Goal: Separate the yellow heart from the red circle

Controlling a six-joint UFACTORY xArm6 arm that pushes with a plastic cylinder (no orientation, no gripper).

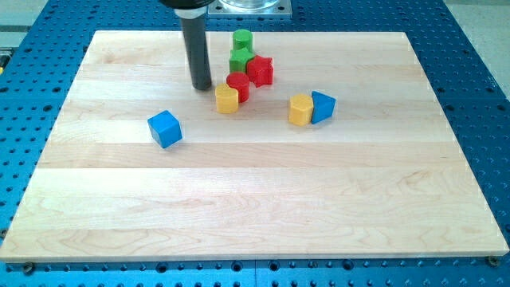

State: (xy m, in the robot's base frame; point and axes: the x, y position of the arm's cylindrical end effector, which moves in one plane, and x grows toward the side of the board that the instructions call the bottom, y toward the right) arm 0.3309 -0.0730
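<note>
My tip [202,87], the lower end of the straight dark rod, rests on the pale wooden board [255,207] just to the view's left of a tight cluster of blocks, apart from all of them. There is no pincer on this arm at all, only the rod, so nothing is spread, pressed or pinching. The small yellow heart-shaped block [227,99] sits nearest my tip, touching the red round block [237,85] just above and to its right (the two overlap in this view, so I judge them in contact). Behind them stand a red star-shaped block [260,71], a green block [240,60] whose shape I cannot make out, and a green round block [242,39] nearer the view's top. Well to the right a second yellow block [300,110] touches a blue wedge-like block [323,106]; a blue cube [165,128] lies alone to the left. My tip's place beside the pair suggests a push to slide the heart away; nothing is separated yet.
</note>
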